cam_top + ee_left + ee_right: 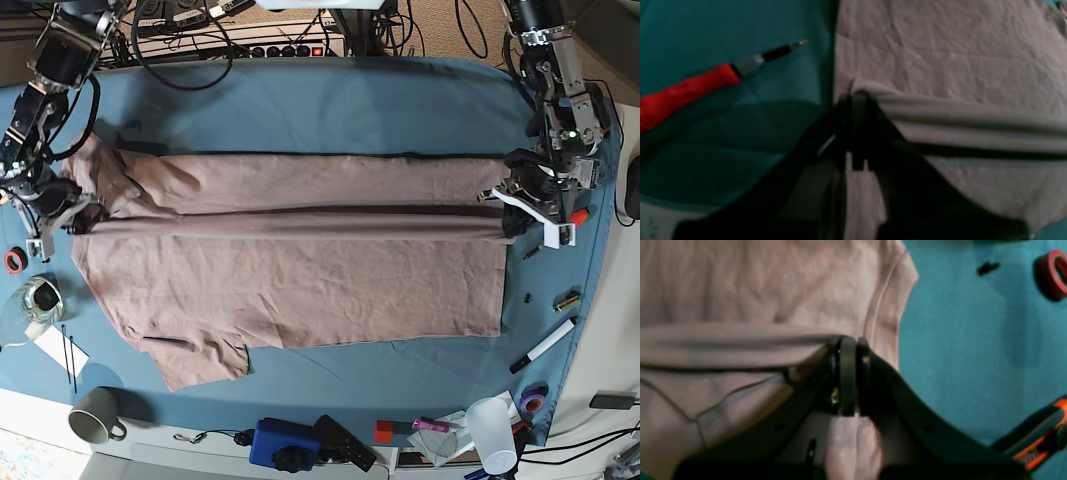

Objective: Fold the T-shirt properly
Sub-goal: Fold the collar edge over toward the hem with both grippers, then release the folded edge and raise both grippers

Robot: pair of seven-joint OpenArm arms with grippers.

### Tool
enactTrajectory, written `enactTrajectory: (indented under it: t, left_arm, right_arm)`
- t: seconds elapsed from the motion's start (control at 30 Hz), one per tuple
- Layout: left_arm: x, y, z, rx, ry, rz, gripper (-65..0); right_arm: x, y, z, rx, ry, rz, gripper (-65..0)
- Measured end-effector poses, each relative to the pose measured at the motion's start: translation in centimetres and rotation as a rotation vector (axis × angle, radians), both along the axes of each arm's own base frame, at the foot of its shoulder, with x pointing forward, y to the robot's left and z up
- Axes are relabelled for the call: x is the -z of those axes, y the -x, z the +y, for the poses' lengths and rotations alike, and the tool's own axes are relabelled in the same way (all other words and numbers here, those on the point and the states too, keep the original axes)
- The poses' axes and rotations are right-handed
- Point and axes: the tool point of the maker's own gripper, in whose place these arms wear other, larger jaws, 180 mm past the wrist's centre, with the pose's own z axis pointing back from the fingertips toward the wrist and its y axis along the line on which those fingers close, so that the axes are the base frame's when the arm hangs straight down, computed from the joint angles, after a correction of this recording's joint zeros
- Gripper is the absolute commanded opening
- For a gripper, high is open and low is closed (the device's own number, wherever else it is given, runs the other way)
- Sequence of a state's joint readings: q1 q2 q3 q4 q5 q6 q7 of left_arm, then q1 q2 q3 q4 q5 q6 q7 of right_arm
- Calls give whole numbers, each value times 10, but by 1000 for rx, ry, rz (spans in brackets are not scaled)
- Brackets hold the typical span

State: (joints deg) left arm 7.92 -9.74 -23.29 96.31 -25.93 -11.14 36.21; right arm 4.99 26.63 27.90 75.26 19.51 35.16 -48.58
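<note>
Base view — both tools clamped on the T-shirt (300, 270).

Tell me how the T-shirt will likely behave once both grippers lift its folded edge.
The T-shirt is probably floppy: the pinched fold between the left gripper and right gripper already ridges and wrinkles. Its middle would likely sag. It seems light, so the loose sleeve may drag across the blue cloth.
</note>
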Motion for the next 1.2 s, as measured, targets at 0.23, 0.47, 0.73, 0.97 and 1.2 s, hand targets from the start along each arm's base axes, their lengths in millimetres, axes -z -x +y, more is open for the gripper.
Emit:
enactTrajectory:
  t: [0.23,0.47,0.73,0.97,1.2]
  left_arm:
    - [4,-5,-18,69,-91,2,-650]
    - [-2,-14,-10,38,-128,-8,-650]
    - [-9,-23,-19,84,-147,-27,-650]
    - [-12,-26,-15,86,-175,-31,-650]
    - [-12,-26,-17,102,-176,-34,-592]
  right_arm:
    - [-17,-23,2,-4,0,-55,-650]
    - [3,-33,33,-112,80,10,-650]
    - [6,-41,45,-134,97,12,-650]
    - [7,-44,51,-137,83,1,-650]
    - [4,-46,51,-139,82,-22,-524]
